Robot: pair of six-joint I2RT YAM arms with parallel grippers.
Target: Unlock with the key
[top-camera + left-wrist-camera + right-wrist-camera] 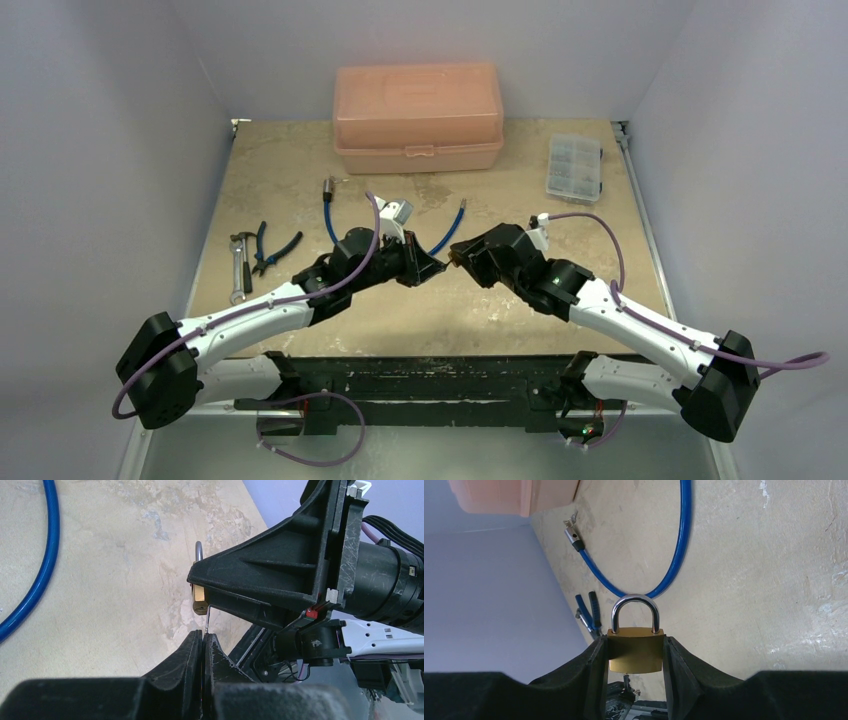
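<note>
My right gripper [635, 652] is shut on the small brass padlock [635, 649], holding its body by the sides above the table, its silver shackle [635, 609] closed and pointing away. My left gripper [204, 637] is shut on the thin silver key [206, 620], whose blade reaches up to the padlock's underside [199, 600]. In the right wrist view the key [626, 680] stands just under the lock body. In the top view the two grippers meet tip to tip [447, 260] at mid-table.
A blue cable [330, 215] curves on the table behind the grippers. Blue pliers [268, 247] and a wrench [238, 268] lie at the left. A pink toolbox [418, 118] and a clear parts box [575, 166] stand at the back.
</note>
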